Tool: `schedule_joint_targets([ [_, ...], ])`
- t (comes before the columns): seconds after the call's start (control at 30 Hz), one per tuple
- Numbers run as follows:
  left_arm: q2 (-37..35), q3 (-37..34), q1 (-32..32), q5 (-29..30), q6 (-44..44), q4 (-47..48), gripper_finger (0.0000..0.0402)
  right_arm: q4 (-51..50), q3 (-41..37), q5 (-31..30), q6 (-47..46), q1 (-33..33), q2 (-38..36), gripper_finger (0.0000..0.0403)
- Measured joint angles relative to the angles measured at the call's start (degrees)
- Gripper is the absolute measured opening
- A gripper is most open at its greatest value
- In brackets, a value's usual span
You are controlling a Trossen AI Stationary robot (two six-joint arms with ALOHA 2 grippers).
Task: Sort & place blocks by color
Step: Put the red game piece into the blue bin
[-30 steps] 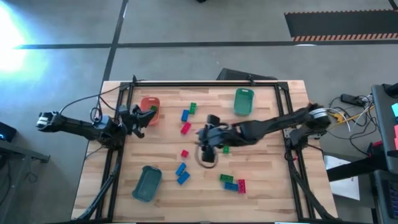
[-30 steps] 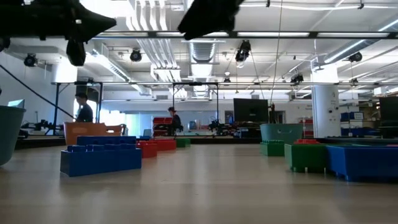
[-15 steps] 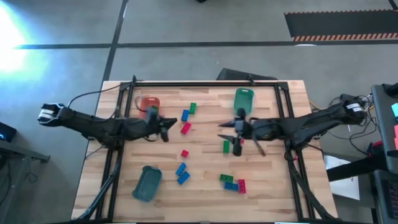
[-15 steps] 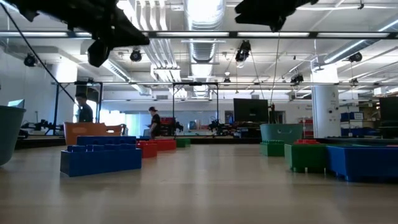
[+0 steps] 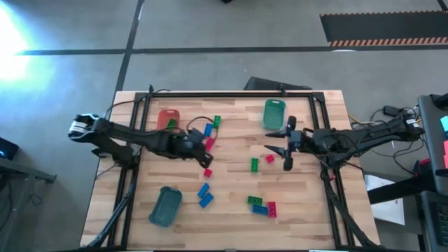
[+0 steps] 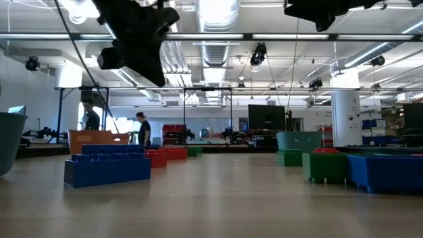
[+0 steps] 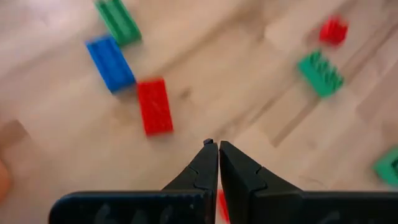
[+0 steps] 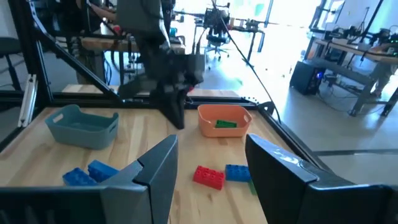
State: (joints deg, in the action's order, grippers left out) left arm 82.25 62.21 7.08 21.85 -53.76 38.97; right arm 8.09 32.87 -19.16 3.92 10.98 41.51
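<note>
Small red, green and blue blocks lie scattered on the wooden table. Near its middle are a red block, a blue block, a green block and another red block. More lie toward the near edge, such as a blue block and a green block. One green block sits in the orange-red tray. My left gripper is shut and empty, raised above the table by the red block. My right gripper is open and empty, raised right of the green block.
A green tray stands near the far right and a teal tray near the left front. A black frame runs around the table's edges. People stand in the room beyond the far edge.
My left gripper has swung from beside the orange-red tray toward the table's middle, ending over the red blocks. My right gripper has pulled back from the middle toward the right edge and risen. No block has visibly moved.
</note>
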Motion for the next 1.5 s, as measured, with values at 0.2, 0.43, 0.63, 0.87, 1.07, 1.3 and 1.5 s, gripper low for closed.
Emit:
schedule_joint_targets([
  [0.2,8.1,5.5,-3.8,-8.7,1.9,2.6,0.0,0.1,-2.1,0.0,0.0,0.0,-4.3,0.0178],
  [0.43,12.4,5.9,-9.1,-12.2,7.8,2.7,0.0013,-0.2,-2.7,0.1,-0.4,0.2,-5.1,0.0178],
  [0.63,14.2,5.8,-12.0,-12.8,10.2,2.0,0.01,-0.3,-2.8,0.1,-0.4,0.1,-4.6,0.0178],
  [0.87,16.9,5.6,-13.0,-9.1,9.5,1.7,0.0204,-0.6,-2.8,0.1,-0.4,0.2,-4.7,0.0178],
  [1.07,20.0,5.3,-13.1,-8.0,11.1,-3.0,0.0235,-0.6,-2.8,0.1,-0.4,0.1,-4.6,0.0178],
  [1.3,22.4,5.5,-13.6,-6.7,11.2,-3.6,0.0235,-0.6,-2.9,0.1,-0.5,0.1,-4.6,0.0178],
  [1.5,22.7,5.0,-13.6,-6.2,11.3,-3.6,0.0235,-0.6,-3.0,0.1,-0.8,0.2,-4.6,0.0178],
])
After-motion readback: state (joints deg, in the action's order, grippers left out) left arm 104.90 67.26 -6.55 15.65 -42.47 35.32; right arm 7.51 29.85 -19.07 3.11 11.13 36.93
